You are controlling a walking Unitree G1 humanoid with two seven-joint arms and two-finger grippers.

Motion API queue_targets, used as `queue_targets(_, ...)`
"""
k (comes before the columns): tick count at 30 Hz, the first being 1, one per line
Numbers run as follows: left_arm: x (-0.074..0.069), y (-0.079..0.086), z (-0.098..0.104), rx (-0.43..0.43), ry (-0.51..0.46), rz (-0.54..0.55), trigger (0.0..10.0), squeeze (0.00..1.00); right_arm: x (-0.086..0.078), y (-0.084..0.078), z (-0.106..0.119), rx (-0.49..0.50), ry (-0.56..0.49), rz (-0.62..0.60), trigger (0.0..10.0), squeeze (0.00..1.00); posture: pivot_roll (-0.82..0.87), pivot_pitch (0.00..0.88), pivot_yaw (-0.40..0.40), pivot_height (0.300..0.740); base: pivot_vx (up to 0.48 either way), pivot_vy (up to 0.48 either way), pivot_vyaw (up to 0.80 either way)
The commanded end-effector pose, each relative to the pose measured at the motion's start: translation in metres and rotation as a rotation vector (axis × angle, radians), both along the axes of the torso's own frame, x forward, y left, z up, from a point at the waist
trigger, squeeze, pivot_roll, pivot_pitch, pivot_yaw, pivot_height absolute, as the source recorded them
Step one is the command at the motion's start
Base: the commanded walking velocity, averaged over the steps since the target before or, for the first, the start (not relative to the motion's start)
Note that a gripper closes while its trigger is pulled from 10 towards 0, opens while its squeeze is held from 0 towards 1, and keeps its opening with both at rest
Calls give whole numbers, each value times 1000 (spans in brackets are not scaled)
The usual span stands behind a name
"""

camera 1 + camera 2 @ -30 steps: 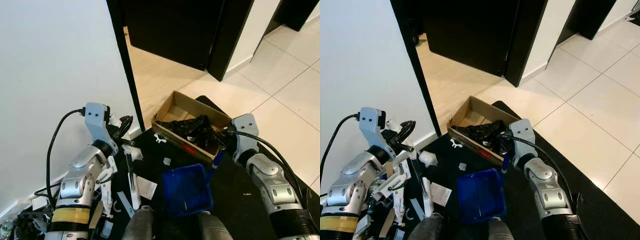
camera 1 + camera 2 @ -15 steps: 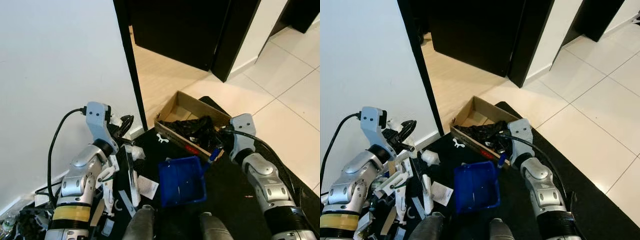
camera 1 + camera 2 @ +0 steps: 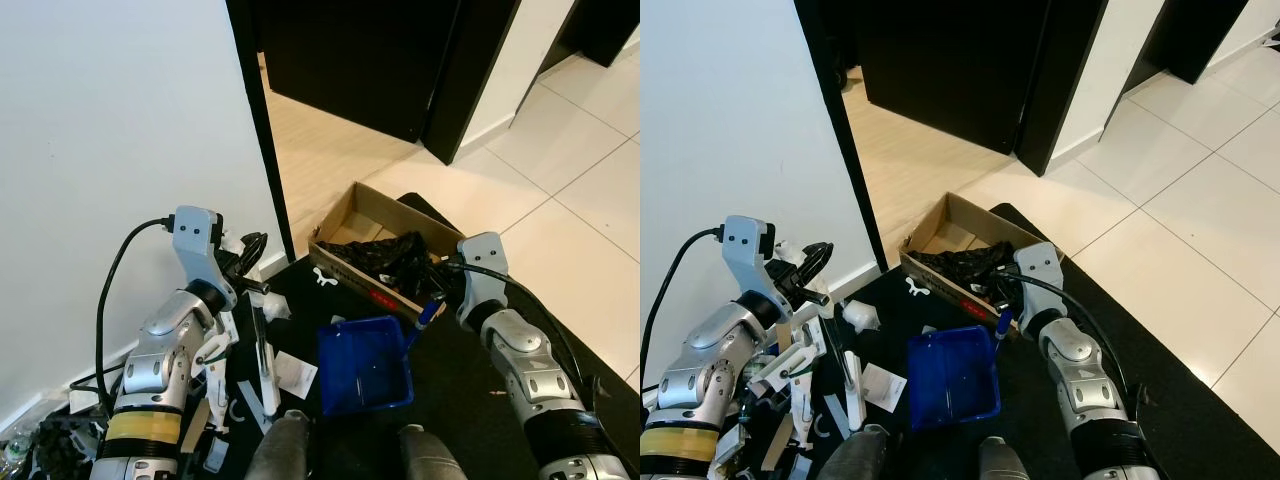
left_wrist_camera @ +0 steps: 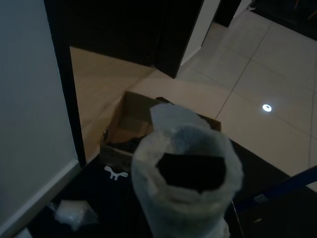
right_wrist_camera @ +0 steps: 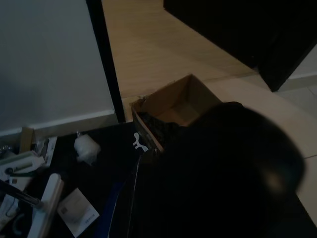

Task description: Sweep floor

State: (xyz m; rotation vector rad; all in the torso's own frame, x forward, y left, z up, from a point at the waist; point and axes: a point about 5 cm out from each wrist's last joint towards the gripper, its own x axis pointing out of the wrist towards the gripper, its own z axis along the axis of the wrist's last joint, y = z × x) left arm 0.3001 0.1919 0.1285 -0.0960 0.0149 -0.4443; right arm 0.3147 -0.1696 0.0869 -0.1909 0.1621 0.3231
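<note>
— Right tool [image 3: 436, 296]: what has it got?
— It sits at the handle of the blue dustpan [image 3: 365, 364], which lies on the black mat [image 3: 470, 385] just in front of the cardboard box [image 3: 385, 252]. Whether its fingers are closed round the handle, I cannot tell.
— And the left tool [image 3: 250, 262]?
— Up by the white wall [image 3: 110, 130], above scattered paper scraps [image 3: 293, 374]. A white wrapped thing [image 4: 185, 173] stands before its wrist camera; its grip I cannot tell.
</note>
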Motion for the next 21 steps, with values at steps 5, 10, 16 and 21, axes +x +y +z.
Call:
queue_targets(5,-4,15,-10,88,-5,10,10000,0,0,2,-10,-38,33,27,10000,0,141,164,48,740,0,0,0)
queue_targets(10,-7,19,-36,130,56,-16,10000,0,0,1,-24,17,96,-33,10000,0,143,165,38,740,0,0,0)
queue_targets(16,-4,19,-50,131,93,7,10000,0,0,-1,-27,34,115,-57,10000,0,132,165,39,740,0,0,0)
queue_targets(21,4,12,-58,87,106,3,10000,0,7,-4,-20,8,99,-51,10000,0,107,162,42,740,0,0,0)
